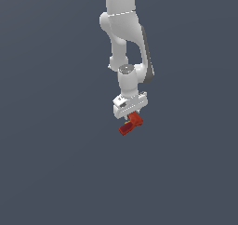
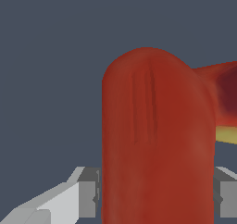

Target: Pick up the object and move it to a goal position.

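The red object [image 1: 130,123] is a small blocky elongated piece with a thicker end up at the gripper and a narrower darker end pointing down toward the exterior view's left. My white gripper [image 1: 132,115] hangs below the arm and is shut on its thicker end. In the wrist view the red object [image 2: 157,140] fills the middle of the picture, with a grey finger [image 2: 88,197] pressed against each side of it. The fingertips are hidden behind the object in the exterior view.
The white arm [image 1: 123,29] comes down from the top of the exterior view. A plain dark grey-blue surface [image 1: 46,163] lies all around. No goal marker shows.
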You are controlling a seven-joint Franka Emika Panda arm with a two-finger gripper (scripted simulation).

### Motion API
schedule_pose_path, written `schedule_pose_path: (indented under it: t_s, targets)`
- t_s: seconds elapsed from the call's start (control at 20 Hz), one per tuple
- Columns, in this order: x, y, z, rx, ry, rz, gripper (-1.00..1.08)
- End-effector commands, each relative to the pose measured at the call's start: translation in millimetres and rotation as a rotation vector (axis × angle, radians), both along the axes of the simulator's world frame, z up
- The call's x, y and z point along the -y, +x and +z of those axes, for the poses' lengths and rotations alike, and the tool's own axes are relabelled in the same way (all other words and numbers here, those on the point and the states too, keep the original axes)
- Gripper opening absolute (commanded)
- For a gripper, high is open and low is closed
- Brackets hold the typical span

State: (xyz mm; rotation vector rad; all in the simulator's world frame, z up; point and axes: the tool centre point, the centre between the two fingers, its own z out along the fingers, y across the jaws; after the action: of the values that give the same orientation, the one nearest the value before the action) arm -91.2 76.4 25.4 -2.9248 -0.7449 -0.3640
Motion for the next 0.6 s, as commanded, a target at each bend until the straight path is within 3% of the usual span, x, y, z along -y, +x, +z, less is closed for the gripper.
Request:
schedule_pose_path:
  t_s: [0.0,0.55]
  targets:
    - [2,1,0,0.0,0.0,-0.001,-1.0]
    - [47,20,12,0.001,0.0,-0.001,-1.0]
